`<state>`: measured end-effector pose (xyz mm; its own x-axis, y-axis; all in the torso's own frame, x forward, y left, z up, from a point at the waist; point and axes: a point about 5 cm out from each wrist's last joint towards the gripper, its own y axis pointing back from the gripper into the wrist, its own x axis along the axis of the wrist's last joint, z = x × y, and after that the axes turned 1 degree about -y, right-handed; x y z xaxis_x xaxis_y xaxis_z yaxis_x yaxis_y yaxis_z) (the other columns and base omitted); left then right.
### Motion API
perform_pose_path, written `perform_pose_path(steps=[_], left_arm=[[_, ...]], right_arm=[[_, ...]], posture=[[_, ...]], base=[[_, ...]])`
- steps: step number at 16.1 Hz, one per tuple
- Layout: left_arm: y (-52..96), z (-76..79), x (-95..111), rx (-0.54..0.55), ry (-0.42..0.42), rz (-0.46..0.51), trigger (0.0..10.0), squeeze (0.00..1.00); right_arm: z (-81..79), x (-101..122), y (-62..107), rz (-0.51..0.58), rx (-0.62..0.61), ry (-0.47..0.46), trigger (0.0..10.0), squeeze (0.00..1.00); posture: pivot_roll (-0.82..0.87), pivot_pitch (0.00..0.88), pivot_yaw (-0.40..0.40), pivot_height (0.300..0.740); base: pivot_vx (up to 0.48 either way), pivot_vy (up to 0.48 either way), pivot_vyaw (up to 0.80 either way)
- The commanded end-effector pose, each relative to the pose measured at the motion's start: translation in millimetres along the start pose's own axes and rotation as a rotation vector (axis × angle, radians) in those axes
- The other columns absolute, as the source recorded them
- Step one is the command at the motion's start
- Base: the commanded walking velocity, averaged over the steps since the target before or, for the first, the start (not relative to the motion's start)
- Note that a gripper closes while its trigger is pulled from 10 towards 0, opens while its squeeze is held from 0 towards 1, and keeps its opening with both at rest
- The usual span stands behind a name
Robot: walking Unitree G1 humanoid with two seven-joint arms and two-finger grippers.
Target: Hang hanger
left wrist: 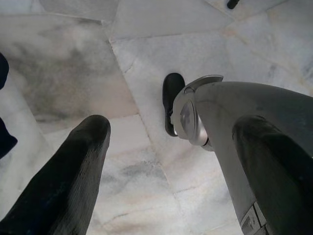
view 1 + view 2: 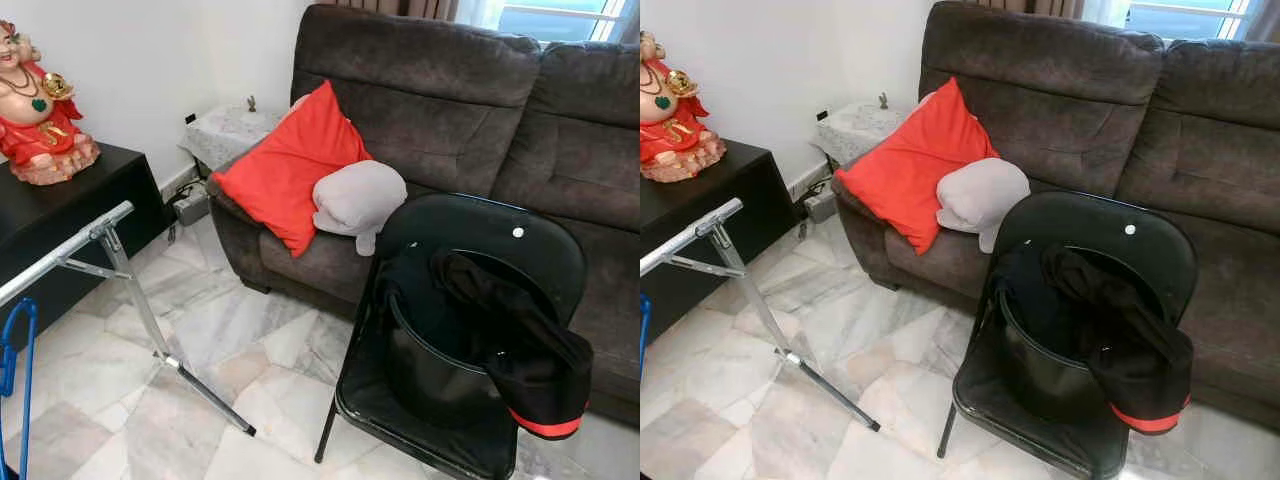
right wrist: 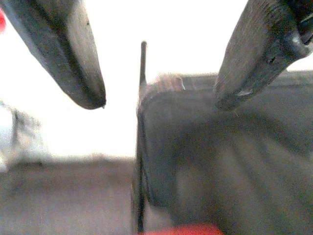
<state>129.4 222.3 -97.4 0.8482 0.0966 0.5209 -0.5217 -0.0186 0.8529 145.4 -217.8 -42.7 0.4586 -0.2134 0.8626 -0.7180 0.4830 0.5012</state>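
Black folding chair [image 2: 470, 300] stands near right on the pale marble floor [image 2: 230, 350], its back toward the brown sofa [image 2: 450, 90] behind it. On the seat sits a black bucket-like tub [image 2: 430, 375]; a black garment with a red band [image 2: 520, 350] is draped over the tub's right rim and hangs down past the seat edge.

On the sofa's left end: a red cushion [image 2: 285, 165] leaning against the armrest, a grey-white cushion [image 2: 357, 198] just beside it on the right.

Near left, a silver drying rack [image 2: 110, 260] with a tilted rail and splayed legs on the floor. A blue hanger [image 2: 18, 370] hangs below the rail at the far left edge of the head view (only part of it is in frame).

Far left: a black cabinet [image 2: 70, 205] bearing a red figurine [image 2: 35, 110].

Left gripper [image 1: 166, 161], wrist view: fingers spread wide over bare marble, holding nothing; the drying rack's silver frame and black foot show beside them.

Right gripper [image 3: 159, 100], wrist view: fingers wide apart, nothing between them, blurred dark upholstery beyond.
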Motion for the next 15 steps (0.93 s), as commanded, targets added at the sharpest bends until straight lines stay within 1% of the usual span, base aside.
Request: perform_pose_path(steps=[1,2,4,7,8,10,11,13,14,15], left_arm=[[1.5,-1.6,-6,-0.001,-0.011,-0.029,10.0,0.00],[1.5,-1.4,-7,-0.001,-0.011,-0.029,10.0,0.00],[1.5,-1.0,-7,0.001,-0.006,-0.028,10.0,0.00],[1.5,-1.2,-7,0.004,-0.002,-0.028,10.0,0.00],[1.4,-1.0,-7,0.004,-0.002,-0.028,10.0,0.00],[1.4,-0.8,-7,0.005,0.003,-0.026,10.0,0.00],[1.4,-1.1,-7,0.006,0.005,-0.025,10.0,0.00],[1.5,-1.5,-7,0.007,0.004,-0.026,10.0,0.00],[1.5,-1.6,-7,0.006,0.002,-0.027,10.0,0.00],[1.5,-1.7,-7,0.006,0.002,-0.027,10.0,0.00]], right_arm=[[8.9,-16,-1.0,-0.111,-0.053,-0.009,10.0,0.00],[13.6,-21,-2.0,-0.151,-0.076,-0.026,10.0,0.00],[24.8,-39,-3.6,-0.270,-0.111,0.008,10.0,0.00],[37.9,-57,-3.0,-0.384,-0.159,0.044,10.0,0.00],[43.9,-64,-0.9,-0.426,-0.159,0.083,10.0,0.00],[48.2,-75,3.8,-0.482,-0.119,0.131,10.0,0.00],[47.9,-79,6.5,-0.505,-0.072,0.159,10.0,0.00],[49.4,-84,10.2,-0.522,-0.036,0.187,10.0,0.00],[51.0,-85,11.2,-0.528,-0.038,0.188,10.0,0.00],[54.3,-87,12.3,-0.539,-0.042,0.211,10.0,0.00]], posture=[[0.02,0.051,0.029,0.740],[0.02,0.050,0.025,0.740],[0.03,0.051,0.023,0.740],[0.02,0.052,0.022,0.740],[0.02,0.054,0.022,0.740],[0.02,0.056,0.022,0.740],[0.02,0.055,0.024,0.740],[0.02,0.058,0.028,0.740],[0.02,0.058,0.028,0.740],[0.02,0.060,0.031,0.740]], base=[[0.000,0.000,0.00],[0.000,0.000,0.00],[0.000,0.000,0.00],[0.000,0.000,0.00],[0.000,0.000,0.00],[0.000,0.000,0.00],[0.000,0.000,0.00],[0.000,0.000,0.00],[0.000,0.000,0.00],[0.000,0.000,0.00]])
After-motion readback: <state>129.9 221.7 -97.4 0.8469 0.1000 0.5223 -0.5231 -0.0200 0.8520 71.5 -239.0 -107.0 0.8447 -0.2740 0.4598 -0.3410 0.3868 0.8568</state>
